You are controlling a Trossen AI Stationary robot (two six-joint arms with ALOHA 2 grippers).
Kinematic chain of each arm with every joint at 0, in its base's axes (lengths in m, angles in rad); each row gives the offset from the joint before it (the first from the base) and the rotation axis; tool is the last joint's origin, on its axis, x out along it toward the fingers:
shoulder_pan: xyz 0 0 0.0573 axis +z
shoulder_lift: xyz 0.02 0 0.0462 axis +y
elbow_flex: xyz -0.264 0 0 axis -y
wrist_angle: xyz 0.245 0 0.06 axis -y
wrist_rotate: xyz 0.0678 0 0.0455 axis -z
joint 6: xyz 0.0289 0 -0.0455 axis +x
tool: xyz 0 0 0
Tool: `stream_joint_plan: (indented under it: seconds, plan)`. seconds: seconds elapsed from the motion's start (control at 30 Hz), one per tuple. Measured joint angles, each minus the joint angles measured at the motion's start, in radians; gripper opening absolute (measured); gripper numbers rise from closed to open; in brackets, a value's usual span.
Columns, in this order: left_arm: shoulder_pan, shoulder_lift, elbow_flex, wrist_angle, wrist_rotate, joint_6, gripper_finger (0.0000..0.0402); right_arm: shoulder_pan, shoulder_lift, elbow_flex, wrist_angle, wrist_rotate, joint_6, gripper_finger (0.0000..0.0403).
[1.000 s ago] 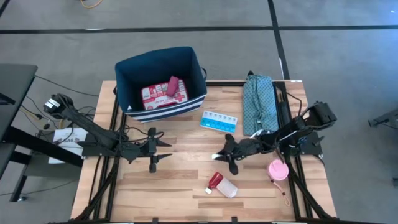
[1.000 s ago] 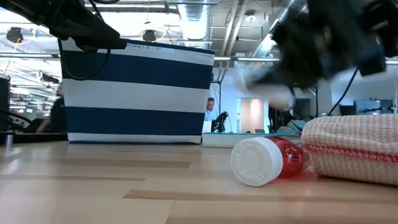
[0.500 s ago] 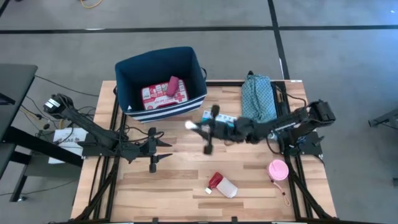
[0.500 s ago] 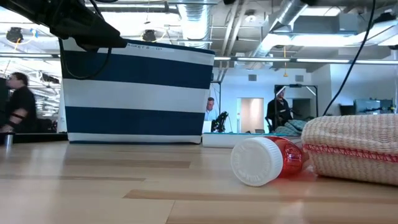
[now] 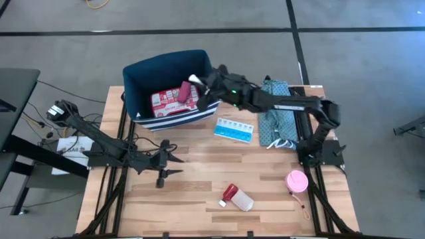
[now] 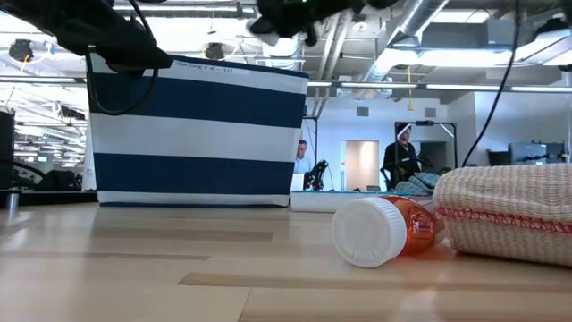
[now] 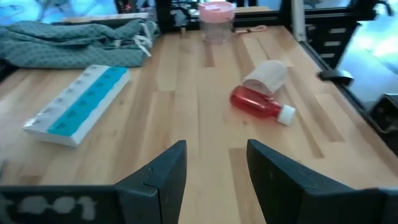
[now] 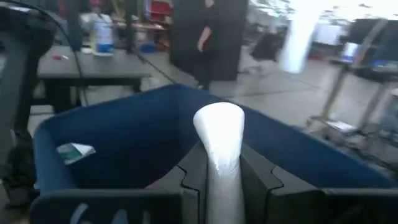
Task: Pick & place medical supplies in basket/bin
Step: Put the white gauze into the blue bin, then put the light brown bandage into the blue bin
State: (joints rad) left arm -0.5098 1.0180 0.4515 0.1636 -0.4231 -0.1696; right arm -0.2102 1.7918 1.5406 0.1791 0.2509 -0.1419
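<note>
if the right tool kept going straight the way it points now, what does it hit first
Probably the far inner wall of the navy bin. The right tool, shut on a white piece, points over the near rim into the bin's opening. Depth is hard to judge, so it might pass above the far rim.

Case [image 5: 174, 101] inside bin [image 5: 136, 76] at desk [image 5: 192, 176] rear; organizer [image 5: 233, 129] right of it (bottle [image 5: 236, 197] nearer front edge).

We see two slim dark arms of black jointed links with thin black cables running along them, each ending in two flat, dark, angular fingers.
</note>
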Motion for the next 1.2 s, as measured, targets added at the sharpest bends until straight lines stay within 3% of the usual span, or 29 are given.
stream_joint_plan:
  seconds: [0.1,0.23,0.4,0.63,0.93,1.2]
  plan:
    - [0.000,0.000,0.000,0.008,0.017,0.001,0.0157,-0.024,0.067,0.030,-0.008,-0.077,0.003,0.0051]
    - [0.000,0.000,0.000,0.006,0.018,0.000,0.0157,-0.031,0.157,0.112,0.002,-0.085,0.003,0.0052]
    - [0.000,0.021,0.000,0.004,0.020,-0.008,0.0157,-0.035,0.249,0.271,-0.203,-0.078,-0.034,0.0066]
    - [0.000,0.105,0.000,0.013,0.045,-0.006,0.0157,-0.034,0.359,0.471,-0.427,-0.067,-0.067,0.0127]
    - [0.000,0.127,0.000,0.087,0.062,0.074,0.0157,-0.029,0.387,0.571,-0.460,-0.064,-0.099,0.0197]
    - [0.000,0.127,0.000,0.089,0.053,0.077,0.0157,0.014,0.324,0.689,-0.654,-0.062,-0.102,0.0206]
